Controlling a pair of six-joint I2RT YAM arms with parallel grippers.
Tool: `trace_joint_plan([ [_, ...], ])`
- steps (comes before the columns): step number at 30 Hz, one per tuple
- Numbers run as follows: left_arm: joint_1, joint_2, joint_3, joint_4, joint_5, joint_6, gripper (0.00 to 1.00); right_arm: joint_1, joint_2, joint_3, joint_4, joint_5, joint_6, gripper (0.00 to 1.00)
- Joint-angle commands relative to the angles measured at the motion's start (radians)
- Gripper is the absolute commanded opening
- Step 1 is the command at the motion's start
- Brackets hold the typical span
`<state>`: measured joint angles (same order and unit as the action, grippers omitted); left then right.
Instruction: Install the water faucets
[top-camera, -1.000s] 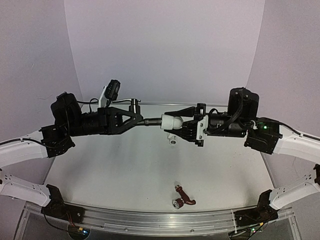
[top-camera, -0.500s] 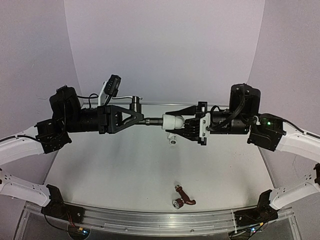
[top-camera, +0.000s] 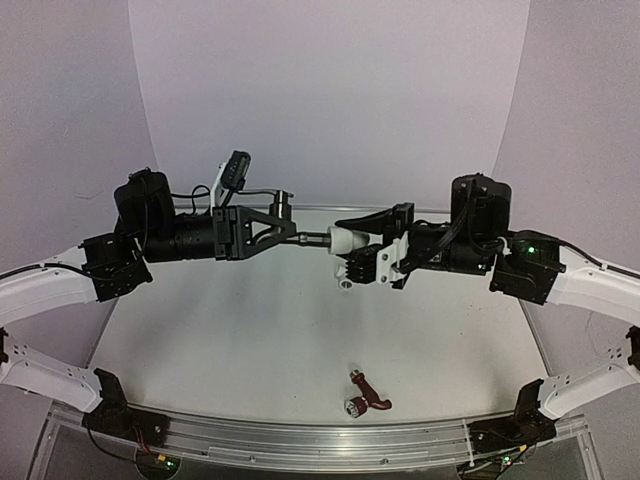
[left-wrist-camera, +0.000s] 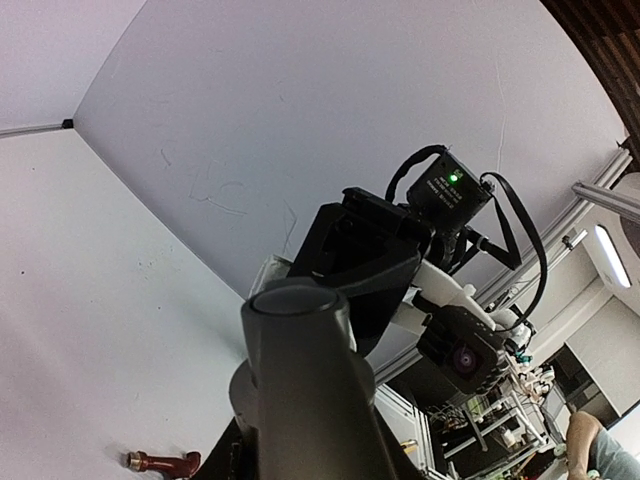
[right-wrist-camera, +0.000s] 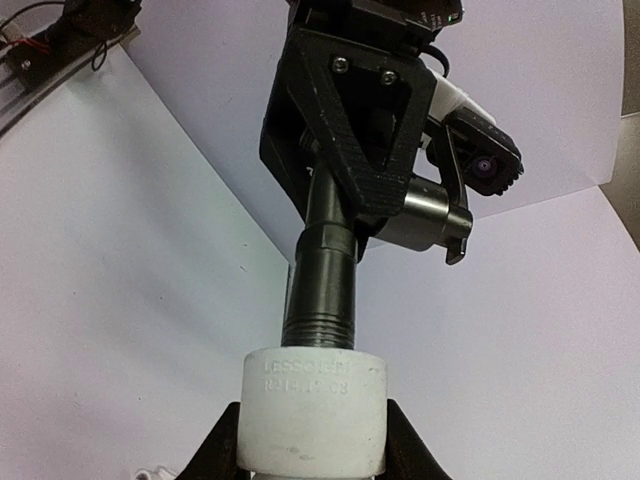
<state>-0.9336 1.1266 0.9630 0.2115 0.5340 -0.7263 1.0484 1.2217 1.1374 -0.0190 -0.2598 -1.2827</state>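
Note:
My left gripper (top-camera: 288, 232) is shut on the dark grey water faucet (top-camera: 305, 239), held level above the table. The faucet's lever handle (top-camera: 283, 203) points up. Its threaded end (right-wrist-camera: 320, 325) sits in the mouth of a white elbow fitting (top-camera: 346, 240), and part of the thread still shows. My right gripper (top-camera: 352, 248) is shut on that fitting (right-wrist-camera: 314, 410), one finger (right-wrist-camera: 215, 450) on each side. The faucet's dark body (left-wrist-camera: 300, 390) fills the lower middle of the left wrist view. The reddish-brown faucet (top-camera: 366, 392) lies loose on the table near the front, also visible as (left-wrist-camera: 165, 462).
The white table (top-camera: 230, 340) has an aluminium rail (top-camera: 300, 440) along its near edge, between the arm bases. White backdrop walls close in the back and sides. Both arms meet in mid-air over the far half of the table.
The left gripper has shifted slightly right and the right one slightly left, with the faucet and fitting still joined. The left wrist has not rolled, and the faucet's handle still points up. Both grips are unchanged.

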Motion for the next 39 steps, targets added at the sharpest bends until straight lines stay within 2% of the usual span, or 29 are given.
trace_joint_plan([
  [1,-0.036,0.037,0.028,0.015,0.068,-0.031,0.00,0.024,0.010,0.011,0.226,-0.022,-0.056,0.00],
  [8,-0.042,-0.026,-0.021,0.037,0.055,0.098,0.00,0.024,0.032,0.094,0.107,-0.050,0.222,0.00],
  [13,-0.052,-0.045,0.005,-0.042,0.038,0.206,0.00,0.024,0.051,0.138,-0.006,-0.091,0.387,0.00],
  [20,-0.061,-0.018,0.059,-0.154,0.059,0.338,0.00,0.024,0.071,0.192,-0.140,-0.199,0.467,0.00],
  [26,-0.081,-0.017,0.055,-0.163,0.083,0.430,0.00,0.024,0.086,0.230,-0.169,-0.266,0.633,0.00],
  [39,-0.149,-0.067,0.031,-0.204,0.041,0.717,0.00,-0.010,0.166,0.349,-0.196,-0.514,1.119,0.00],
])
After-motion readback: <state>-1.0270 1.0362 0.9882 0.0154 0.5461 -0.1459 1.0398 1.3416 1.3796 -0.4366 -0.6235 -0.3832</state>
